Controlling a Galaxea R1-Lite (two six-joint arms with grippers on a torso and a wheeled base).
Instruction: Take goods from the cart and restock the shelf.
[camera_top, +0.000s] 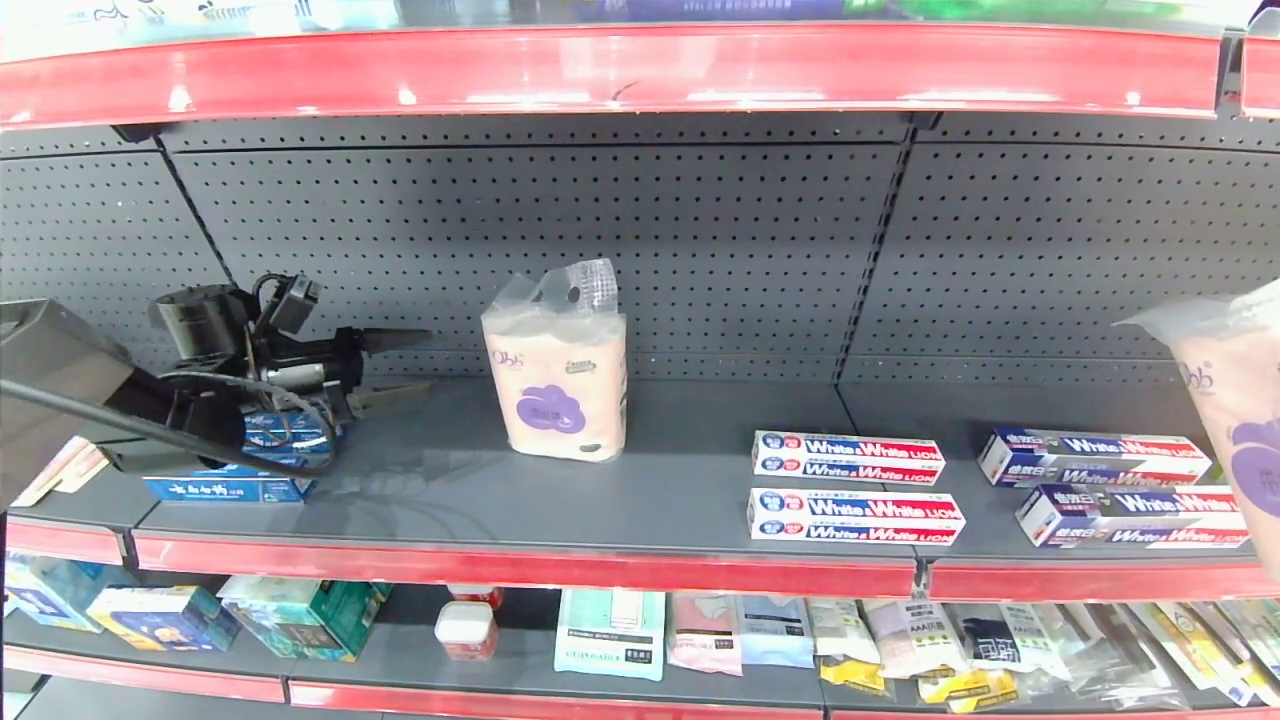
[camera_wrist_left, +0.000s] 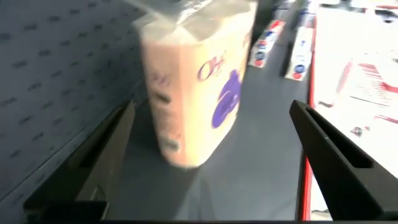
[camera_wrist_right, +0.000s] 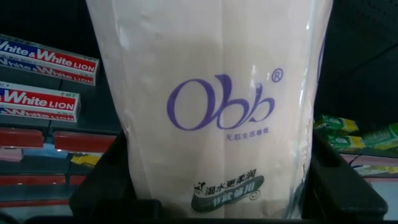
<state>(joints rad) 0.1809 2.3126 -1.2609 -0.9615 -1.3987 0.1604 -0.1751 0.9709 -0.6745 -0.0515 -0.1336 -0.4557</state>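
Right gripper (camera_wrist_right: 224, 193) clamped on upright held tissue pack (camera_top: 1235, 400) by far-right toothpaste boxes (camera_top: 1095, 455); shelved tissue pack (camera_top: 556, 375) stands well left, just off the spread-fingered left gripper (camera_top: 425, 363).

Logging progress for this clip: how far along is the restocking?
Done: one peach, plastic-wrapped tissue pack stands on the grey metal shelf, the open left gripper beside it, not touching. In hand: the right gripper grips a second such pack. Left: setting that pack on the shelf.
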